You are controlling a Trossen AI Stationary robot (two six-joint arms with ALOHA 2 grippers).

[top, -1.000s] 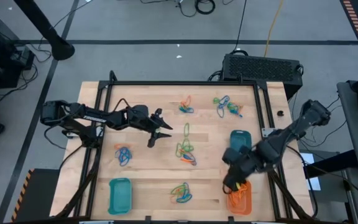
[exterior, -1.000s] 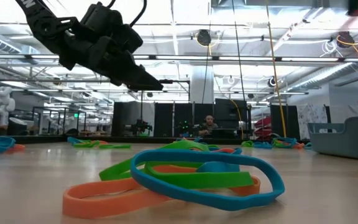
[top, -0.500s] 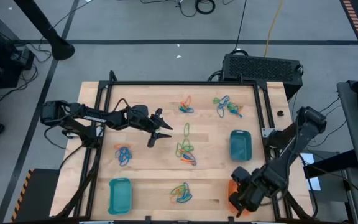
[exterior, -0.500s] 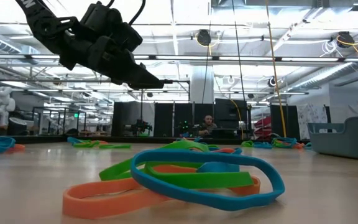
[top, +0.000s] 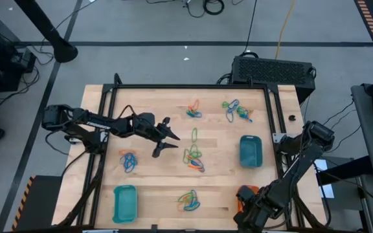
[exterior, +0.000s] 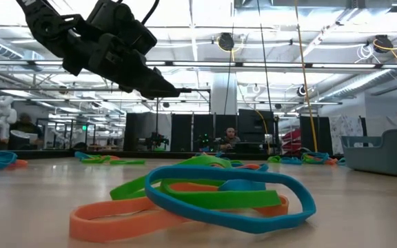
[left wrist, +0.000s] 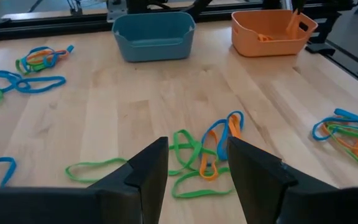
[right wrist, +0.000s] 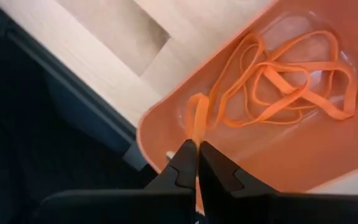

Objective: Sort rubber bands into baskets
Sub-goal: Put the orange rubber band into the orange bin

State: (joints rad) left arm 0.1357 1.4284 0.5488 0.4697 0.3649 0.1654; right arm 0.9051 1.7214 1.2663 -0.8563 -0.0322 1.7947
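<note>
Rubber bands (top: 193, 155) mid-table, between baskets (top: 125, 202) at left and right.

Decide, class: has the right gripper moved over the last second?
Yes. The right gripper has swung from beside the teal basket toward the table's near edge, to the orange basket.

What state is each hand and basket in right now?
Left hand: open, empty, above the table.
Right hand: shut on an orange rubber band at the orange basket's rim.
Orange basket: holds orange bands.
Teal basket: upright; contents not visible.
</note>
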